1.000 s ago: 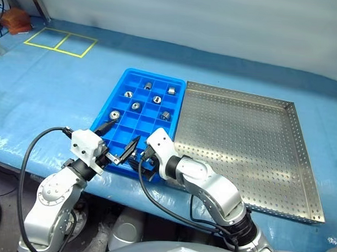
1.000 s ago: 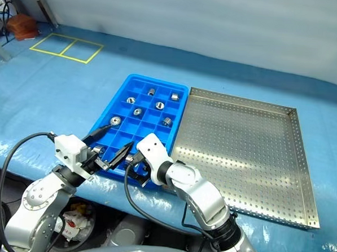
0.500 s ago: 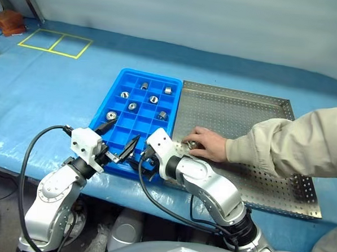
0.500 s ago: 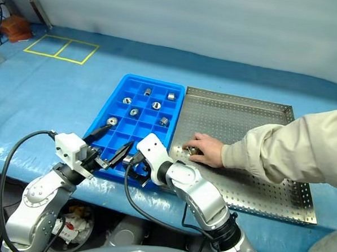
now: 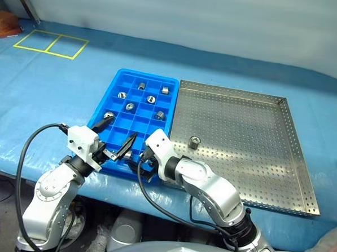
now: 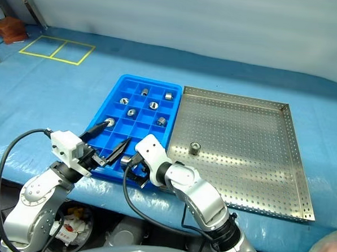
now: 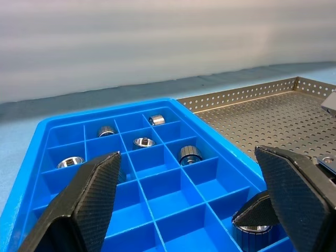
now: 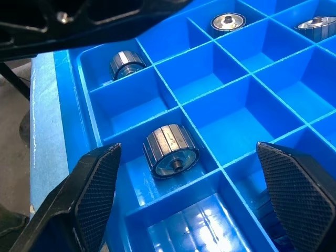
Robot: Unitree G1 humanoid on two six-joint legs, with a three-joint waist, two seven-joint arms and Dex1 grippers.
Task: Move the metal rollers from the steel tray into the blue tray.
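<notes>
One roller left: a single roller point(image 5: 194, 142) stands on the steel tray point(image 5: 251, 164), near its left side; the rest of that tray's floor shows only perforations.
Bench: blue cover point(image 5: 46, 91) carries both trays side by side, blue tray on the left, touching or just beside the steel one.
Left tool point(image 5: 118, 139): released, fingers spread wide, nothing between them; it hangs over the blue tray's near left corner.
Blue tray point(image 5: 115, 83): several rollers point(image 5: 151, 99) sit one to a compartment in the far rows, another point(image 5: 108, 116) by the left wall, and three point(image 8: 170, 149) in the near cells under the tools.
Right tool point(image 8: 184, 205): released, fingers apart and empty, aimed down at the blue tray's near edge, just beside the left tool.
Steel tray: right of the blue one, the last roller well apart from either tool.
Risk, crowding: both tools are close together over one corner; swinging the right one toward the steel tray could, I judge, clip the left fingers or the blue tray's wall and shift it.
Risk, grasp: the roller is small, ribbed and round; a pinch off-centre would likely make it roll or squirt away over the perforated floor.
</notes>
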